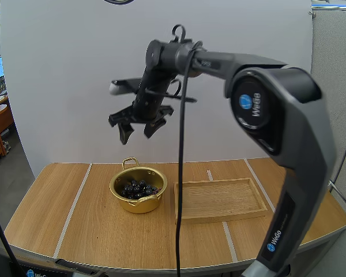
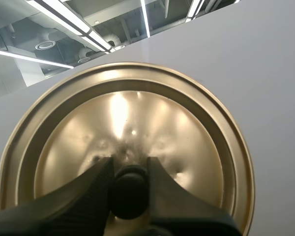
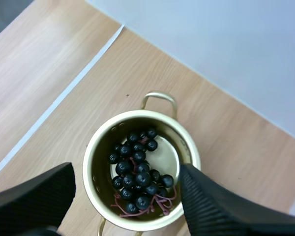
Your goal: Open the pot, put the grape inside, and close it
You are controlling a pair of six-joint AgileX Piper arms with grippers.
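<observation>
1. The right arm (image 1: 288,115) wears a smooth matt grey shell with rounded edges. It is broad at the near link and slimmer and darker toward the wrist.
2. A round black cap (image 1: 255,108) on its big joint carries a blue-and-white emblem with white lettering. A white "WeGo" mark (image 1: 274,239) sits lower on the shell.
3. The right gripper (image 1: 137,136) is black all over, and its two fingers (image 3: 221,206) are wedge-shaped with finely ribbed inner faces.
4. The left gripper (image 2: 129,169) has the same matt black fingers (image 2: 83,196) with a fine ribbed grain.
</observation>
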